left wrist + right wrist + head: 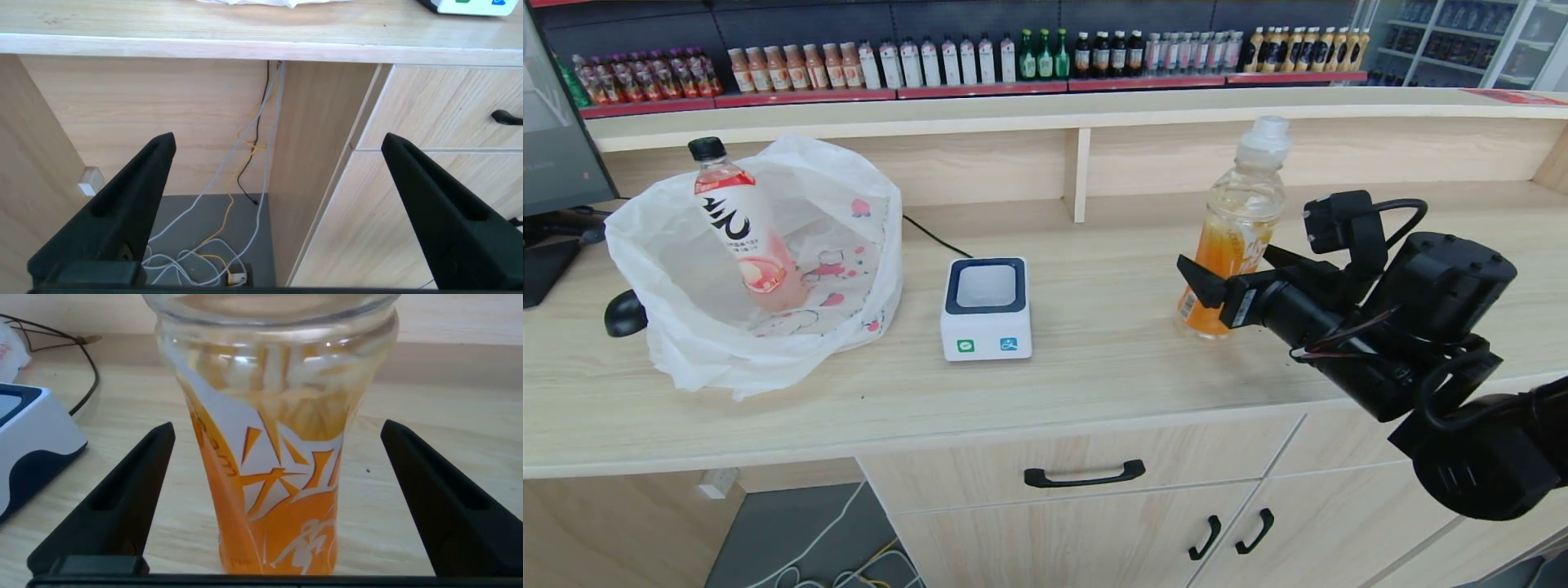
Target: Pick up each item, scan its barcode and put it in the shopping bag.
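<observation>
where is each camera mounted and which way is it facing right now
Head view: on the head, looking down at the counter, scanner, shopping bag, orange bottle; right end effector shows.
Left wrist view: above counter height, facing cabinet front and cables; open left end effector shows.
Right wrist view: at counter level, facing the orange bottle between its open fingers.
Shared: head and right wrist views both show orange bottle and scanner.

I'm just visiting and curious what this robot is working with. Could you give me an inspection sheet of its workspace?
Surface: wooden counter.
Job's things: pink bottle upright in the shopping bag; orange bottle standing right of the scanner.
Clutter: black rounded object beside the bag.
Grippers: right gripper open, fingers either side of orange bottle; left gripper open, above counter height.
Cables: black cable behind scanner; loose wires under counter.
Surroundings: shelves of drinks behind.
</observation>
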